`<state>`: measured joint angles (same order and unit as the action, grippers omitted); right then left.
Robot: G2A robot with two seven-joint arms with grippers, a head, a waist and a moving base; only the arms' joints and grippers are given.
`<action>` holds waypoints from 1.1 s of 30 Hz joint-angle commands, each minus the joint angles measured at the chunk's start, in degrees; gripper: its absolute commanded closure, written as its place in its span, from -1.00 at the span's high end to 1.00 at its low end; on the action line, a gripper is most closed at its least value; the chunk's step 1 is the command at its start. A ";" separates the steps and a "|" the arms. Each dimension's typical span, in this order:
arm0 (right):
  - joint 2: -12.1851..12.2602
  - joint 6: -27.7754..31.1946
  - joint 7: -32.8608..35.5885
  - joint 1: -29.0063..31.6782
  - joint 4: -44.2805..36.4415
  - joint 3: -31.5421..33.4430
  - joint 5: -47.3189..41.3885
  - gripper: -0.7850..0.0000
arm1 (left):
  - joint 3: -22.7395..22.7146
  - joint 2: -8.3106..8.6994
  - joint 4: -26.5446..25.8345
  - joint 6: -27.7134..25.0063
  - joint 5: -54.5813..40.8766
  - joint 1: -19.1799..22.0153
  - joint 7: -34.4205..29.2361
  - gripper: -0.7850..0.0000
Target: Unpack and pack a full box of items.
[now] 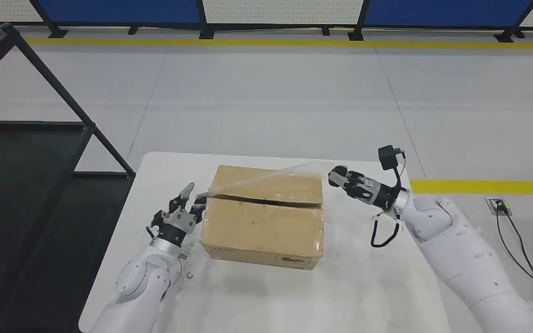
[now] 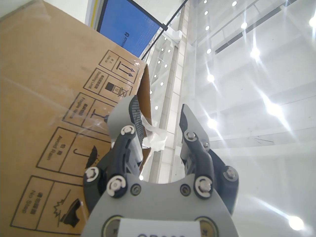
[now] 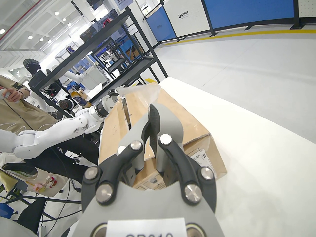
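A brown cardboard box [image 1: 262,218] sits in the middle of the white table [image 1: 383,291], its top flaps down along a dark seam. A clear tape strip [image 1: 266,176] is peeled up and stretches over the box top. My right gripper [image 1: 340,176] is just past the box's far right corner; its fingers [image 3: 154,118] are shut on the tape strip's [image 3: 144,92] end. My left gripper [image 1: 188,205] is at the box's left side by the printed panel [image 2: 69,114]. It [image 2: 160,120] is open, with a crumpled bit of tape [image 2: 154,136] stuck to one finger.
A black metal rack [image 1: 50,133] stands off the table's left side, also seen as the rack [image 3: 98,50] beyond the box. Bare tabletop lies in front of the box and to its right. Blue panels [image 1: 117,10] line the far floor.
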<state>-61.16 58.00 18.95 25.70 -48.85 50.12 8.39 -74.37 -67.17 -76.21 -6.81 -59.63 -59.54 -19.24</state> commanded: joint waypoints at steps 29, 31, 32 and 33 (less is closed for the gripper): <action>3.08 0.00 -6.09 2.83 -3.69 -1.31 1.17 -1.00 | -3.71 -0.81 -2.95 2.17 3.11 -3.62 -0.09 0.00; 3.19 0.00 -6.48 2.83 -3.67 -1.58 1.10 -1.00 | -3.83 -0.90 -3.00 2.12 3.17 -3.74 0.06 0.00; 3.23 0.00 -6.62 2.82 -3.69 -1.74 1.10 -1.00 | -3.91 -0.93 -3.04 2.12 3.24 -3.84 0.09 -0.01; 3.28 0.00 -6.75 2.79 -3.68 -1.90 1.08 -1.00 | -4.09 -0.95 -3.13 1.98 3.40 -3.96 0.17 -0.01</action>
<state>-57.93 58.00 12.32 28.53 -52.53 48.38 9.49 -78.28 -68.10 -79.26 -4.69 -56.38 -63.36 -19.15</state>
